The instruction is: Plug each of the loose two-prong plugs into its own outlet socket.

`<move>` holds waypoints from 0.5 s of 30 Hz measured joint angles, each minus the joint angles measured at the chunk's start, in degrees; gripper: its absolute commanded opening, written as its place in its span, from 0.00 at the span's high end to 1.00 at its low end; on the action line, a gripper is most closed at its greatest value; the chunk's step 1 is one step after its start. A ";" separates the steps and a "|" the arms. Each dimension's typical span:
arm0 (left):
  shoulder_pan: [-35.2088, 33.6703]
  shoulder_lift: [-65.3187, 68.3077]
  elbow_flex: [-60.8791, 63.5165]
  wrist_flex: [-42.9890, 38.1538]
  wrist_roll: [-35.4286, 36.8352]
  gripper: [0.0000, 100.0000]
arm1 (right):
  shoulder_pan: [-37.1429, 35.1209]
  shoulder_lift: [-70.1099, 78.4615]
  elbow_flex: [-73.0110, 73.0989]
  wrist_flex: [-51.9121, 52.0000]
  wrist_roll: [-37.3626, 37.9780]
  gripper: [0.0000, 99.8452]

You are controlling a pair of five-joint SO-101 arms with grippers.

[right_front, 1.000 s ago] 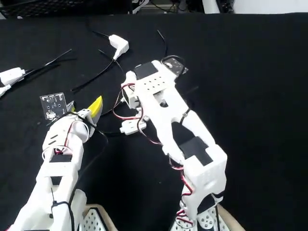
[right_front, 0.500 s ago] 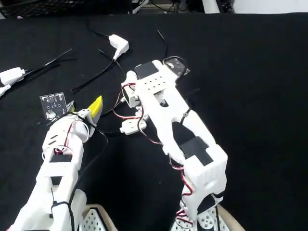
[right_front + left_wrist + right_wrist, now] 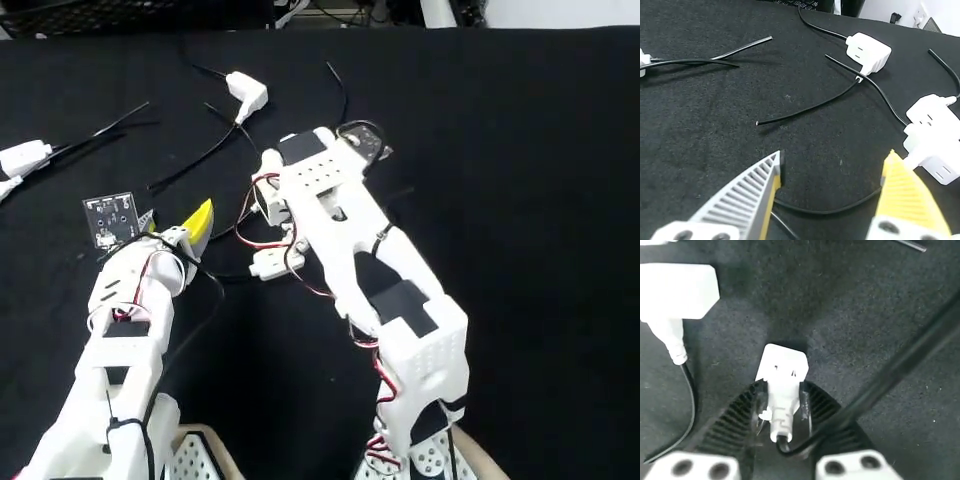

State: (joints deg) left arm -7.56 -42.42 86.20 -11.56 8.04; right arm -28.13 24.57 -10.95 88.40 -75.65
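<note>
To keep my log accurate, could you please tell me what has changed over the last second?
Only the right arm shifted very slightly; nothing was grasped or released. The right gripper stays shut on the white connector, the open left gripper keeps still, and the loose cables lie as before.

1. The surface (image 3: 520, 150) was covered with black cloth.
2. A white outlet socket (image 3: 246, 93) lay near its far edge, with loose black cables (image 3: 195, 158) just beside it.
3. A white plug (image 3: 22, 157) lay at the left side, and a small square board (image 3: 110, 218) was mounted on the left arm.
</note>
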 measured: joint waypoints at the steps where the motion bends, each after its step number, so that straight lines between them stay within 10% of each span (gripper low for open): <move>1: 0.00 0.00 0.00 0.00 0.00 0.68 | 0.00 0.00 0.00 0.00 0.00 0.99; 15: 0.00 0.00 0.00 0.00 0.00 0.68 | 1.85 3.60 0.35 -2.55 -0.26 0.99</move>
State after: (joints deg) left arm -7.56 -42.42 86.20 -11.56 8.04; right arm -26.29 28.18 -10.59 85.85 -75.91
